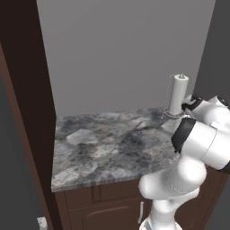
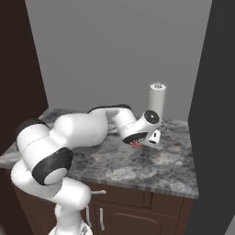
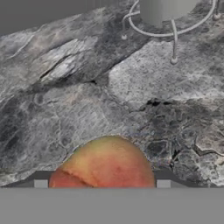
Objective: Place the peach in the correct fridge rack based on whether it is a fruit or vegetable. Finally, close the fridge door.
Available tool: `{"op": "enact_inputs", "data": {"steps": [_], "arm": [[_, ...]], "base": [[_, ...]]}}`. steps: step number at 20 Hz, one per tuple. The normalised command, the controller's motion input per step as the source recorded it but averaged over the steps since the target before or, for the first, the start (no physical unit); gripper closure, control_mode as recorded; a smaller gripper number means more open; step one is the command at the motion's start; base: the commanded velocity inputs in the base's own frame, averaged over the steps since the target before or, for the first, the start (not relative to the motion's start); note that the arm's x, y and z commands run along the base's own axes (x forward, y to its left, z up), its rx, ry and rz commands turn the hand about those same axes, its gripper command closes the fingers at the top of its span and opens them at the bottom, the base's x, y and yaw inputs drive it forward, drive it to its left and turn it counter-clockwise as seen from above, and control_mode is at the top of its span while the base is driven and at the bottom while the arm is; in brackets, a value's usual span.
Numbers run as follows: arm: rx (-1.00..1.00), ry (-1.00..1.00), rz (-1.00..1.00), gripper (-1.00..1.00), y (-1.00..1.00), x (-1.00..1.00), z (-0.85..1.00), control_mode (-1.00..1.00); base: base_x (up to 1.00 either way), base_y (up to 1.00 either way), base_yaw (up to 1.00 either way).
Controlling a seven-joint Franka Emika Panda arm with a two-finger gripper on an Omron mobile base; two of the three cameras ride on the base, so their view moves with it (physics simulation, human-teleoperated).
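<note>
The peach [image 3: 105,168], round and orange-pink with a red blush, lies close under the hand on the marbled counter [image 3: 65,87]. My gripper [image 3: 102,183] is open, one fingertip on each side of the fruit with a thin gap to each. In the right base view the gripper [image 2: 137,142] is low over the counter [image 2: 151,170], and a sliver of the peach [image 2: 136,144] shows beneath the hand. The fridge rack and the fridge door are out of view.
A paper towel roll on a wire stand [image 2: 156,101] [image 1: 178,95] [image 3: 166,11] is just behind the hand at the counter's back right. A dark tall panel [image 2: 213,114] borders the counter on the right, a brown cabinet side [image 1: 27,112] on the left.
</note>
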Motion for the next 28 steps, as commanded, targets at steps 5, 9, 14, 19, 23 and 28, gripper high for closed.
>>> {"op": "enact_inputs", "data": {"steps": [5,9,14,19,23,28], "arm": [[-0.18,-0.26,0.15,1.00,0.99,-0.69,0.95,-1.00],[-0.21,-0.23,0.16,1.00,0.88,-0.65,1.00,-1.00],[-0.19,-0.01,0.03,1.00,0.53,-0.50,0.94,-1.00],[-0.16,-0.07,0.00,1.00,0.31,-0.32,0.64,-1.00],[-0.13,-0.04,0.00,1.00,0.23,-0.17,0.55,-1.00],[-0.11,-0.02,0.00,1.00,0.19,-0.11,0.61,-1.00]], "base": [[0.00,0.00,0.00],[0.00,0.00,0.00],[0.00,0.00,0.00],[0.00,0.00,0.00],[0.00,0.00,0.00],[0.00,0.00,0.00]]}}
